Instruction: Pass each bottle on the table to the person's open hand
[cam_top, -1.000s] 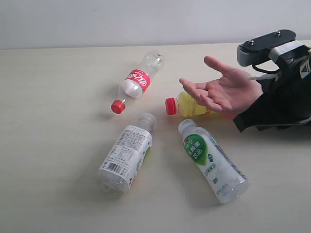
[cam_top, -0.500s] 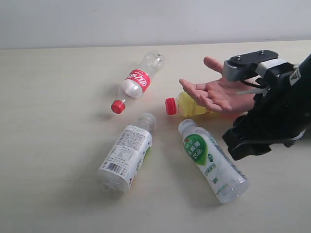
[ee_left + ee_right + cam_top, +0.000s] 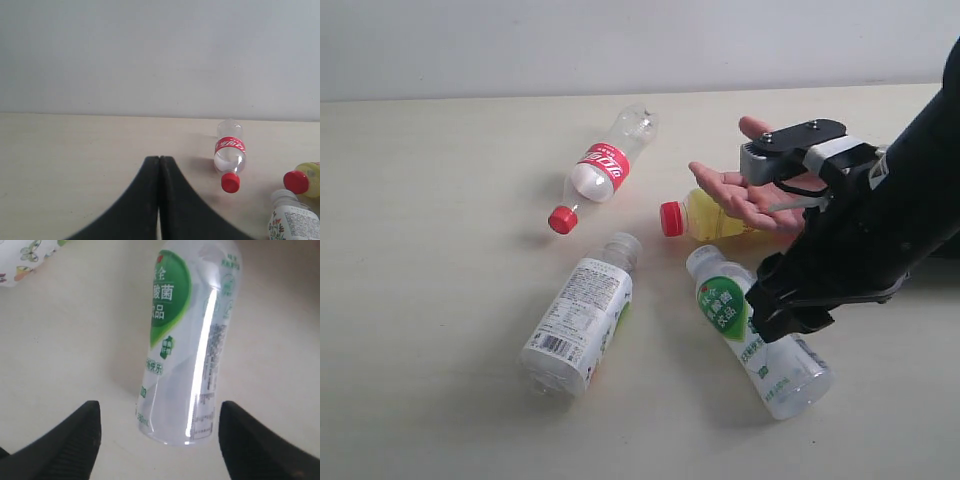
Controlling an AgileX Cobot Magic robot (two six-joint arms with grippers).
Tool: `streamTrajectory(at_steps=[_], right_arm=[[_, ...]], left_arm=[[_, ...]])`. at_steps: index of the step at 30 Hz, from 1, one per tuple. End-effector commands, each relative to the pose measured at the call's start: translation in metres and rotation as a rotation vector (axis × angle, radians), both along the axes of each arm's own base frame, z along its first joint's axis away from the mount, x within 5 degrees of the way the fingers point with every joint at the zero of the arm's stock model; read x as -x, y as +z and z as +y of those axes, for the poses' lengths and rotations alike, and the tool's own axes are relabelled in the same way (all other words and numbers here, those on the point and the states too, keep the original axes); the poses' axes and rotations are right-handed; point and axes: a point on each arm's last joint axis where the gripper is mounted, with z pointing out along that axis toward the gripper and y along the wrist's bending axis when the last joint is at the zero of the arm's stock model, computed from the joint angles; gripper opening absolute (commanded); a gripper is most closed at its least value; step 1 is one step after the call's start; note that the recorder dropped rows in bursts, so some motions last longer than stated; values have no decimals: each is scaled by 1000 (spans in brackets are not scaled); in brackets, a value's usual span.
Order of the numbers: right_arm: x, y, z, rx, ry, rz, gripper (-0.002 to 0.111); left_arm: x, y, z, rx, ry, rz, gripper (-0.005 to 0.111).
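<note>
The four bottles lie on their sides on the table [image 3: 440, 250], and all look like thin clear plastic: light, smooth, easy to dent and ready to roll. Leftmost is the white-labelled bottle [image 3: 580, 318], toward the near edge. The red-labelled bottle [image 3: 605, 165] lies toward the far edge, its red cap pointing back at the near side. The yellow bottle [image 3: 715, 218] sits right of centre, partly under the person's open hand [image 3: 740, 195]. The green-leaf bottle [image 3: 187, 335], the one I am over, lies toward the near edge, right of centre, just beside the yellow one.

It looks empty, so I judge it weighs almost nothing and its wall gives under a hard squeeze. The place to take it is across the round barrel at mid-length, over the label, with the fingers square to its long axis so it cannot squirt out sideways.

My left gripper [image 3: 159, 200] is pressed fully together with nothing in it, well apart from every bottle. My right gripper [image 3: 157, 440] is spread wide, one finger on each side of the green-leaf bottle's lower body. Bare table shows between each finger and the plastic, so it touches and holds nothing.
</note>
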Motion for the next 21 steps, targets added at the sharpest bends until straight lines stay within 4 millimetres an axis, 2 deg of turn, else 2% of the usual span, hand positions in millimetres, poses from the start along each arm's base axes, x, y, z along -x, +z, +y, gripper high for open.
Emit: streamTrajectory(at_steps=[1,7,14,21], right_arm=[[-17,-5,9,21,-9,6,66],[-27,-21,14,49,-8,52,73],[-33,-38,12,116,-17,67,74],[-30,-54,33,207,44,-10,74]], left_arm=[[0,0,0,3,0,-4,0],[0,0,0,3,0,-4,0],[0,0,0,3,0,-4,0],[0,0,0,3,0,-4,0]])
